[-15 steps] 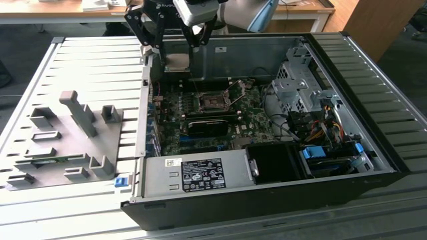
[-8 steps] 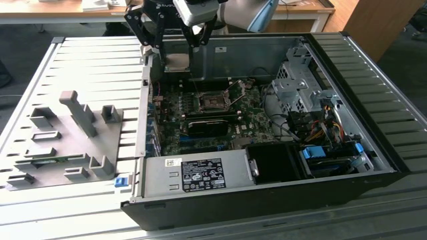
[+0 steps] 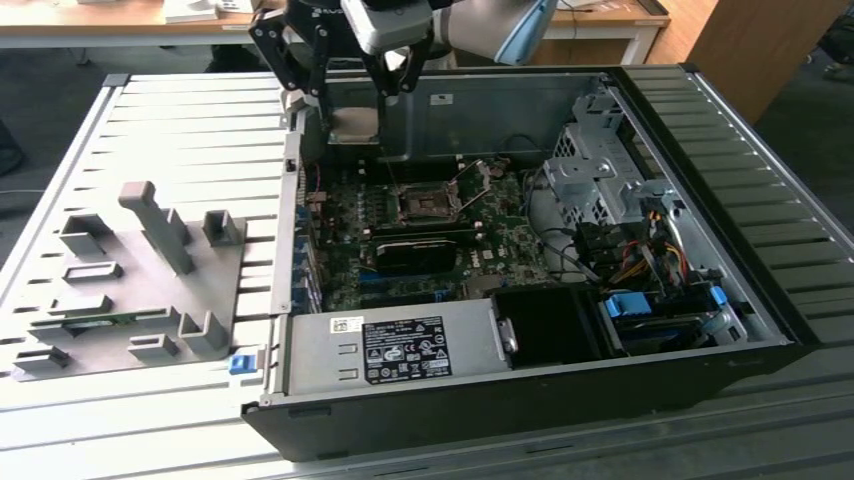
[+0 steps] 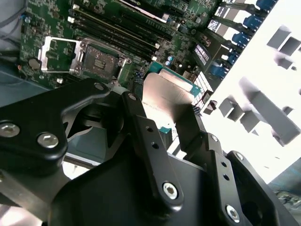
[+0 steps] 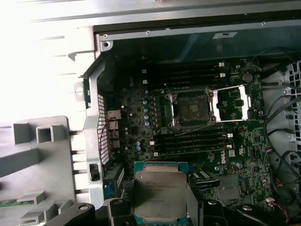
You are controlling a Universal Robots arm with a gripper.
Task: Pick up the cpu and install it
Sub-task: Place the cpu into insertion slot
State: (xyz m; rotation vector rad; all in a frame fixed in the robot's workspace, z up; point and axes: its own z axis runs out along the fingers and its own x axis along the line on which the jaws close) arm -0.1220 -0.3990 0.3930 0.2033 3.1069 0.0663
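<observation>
From where I stand, the biggest thing is the pale grey slatted metal table, which carries everything else. On it lies a big black computer case, tipped on its side with the panel off. In the exterior view it fills the middle and reaches out toward 3 o'clock.

At 9 o'clock from the case sits a flat grey fixture plate studded with upright blocks and empty holders. Inside the case the green motherboard faces up. At 6 o'clock from it, against the near wall, is a silver boxy power supply.

The white and light-blue arm comes in at 12 o'clock. Its black two-fingered end effector hangs over the far corner of the case, at 11 o'clock from the board's middle.

The dark square metal-framed socket sits near the middle of the board. In both wrist views it lies bare, with its metal frame swung open beside it.

The small flat square cpu with a silvery-grey metal top is clamped between the two fingers, one on each opposite edge. It is up in the air, well apart from the socket and at 11 o'clock from it. In both wrist views the cpu shows a green rim around the metal, with the end effector held wide open by its width.
</observation>
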